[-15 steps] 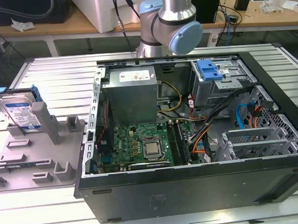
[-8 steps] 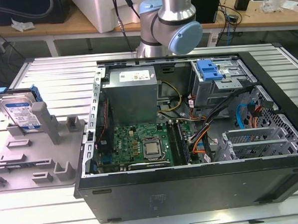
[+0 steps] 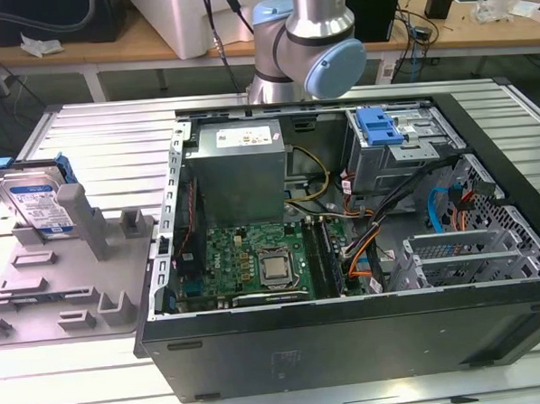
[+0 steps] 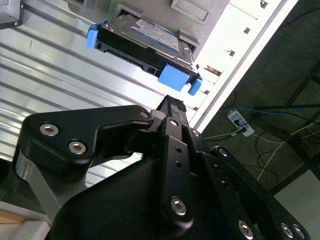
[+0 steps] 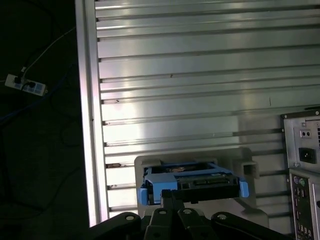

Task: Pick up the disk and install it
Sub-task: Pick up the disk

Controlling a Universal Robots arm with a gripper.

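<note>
Currently I count one ribbed metal table (image 3: 103, 129) under everything, and one open computer case (image 3: 350, 343) lying on its side on it, taking up the middle and the exterior view's right. One arm (image 3: 320, 36) stands behind the case, its pale blue joint cap hanging over the rear wall. Inside the case I see one big grey power-supply box (image 3: 241, 172), one green motherboard (image 3: 255, 257) in front of it, and one metal drive cage (image 3: 412, 149) with a single blue bracket (image 3: 379, 126) on top.

At the exterior view's left, right beside the case, sits one grey holder (image 3: 75, 285) with several slots and posts. The one disk (image 3: 39, 203) stands on edge in it, leaning a little, label facing the camera, blue rail frame around its edges.

In both wrist views the disk (image 4: 145, 37) (image 5: 205, 184) lies beyond the gripper (image 4: 172, 102) (image 5: 168, 196), in line with the tips but clear of them, with bare table ribs showing between the two in the second wrist view. It is seated in the holder (image 5: 190, 161), its connector edge turned toward me and a blue tab at each end. The gripper looks drawn narrow to me, its black fingers meeting at one tip with nothing between them. One white power strip (image 5: 25, 85) lies on the dark floor past the table edge.
</note>
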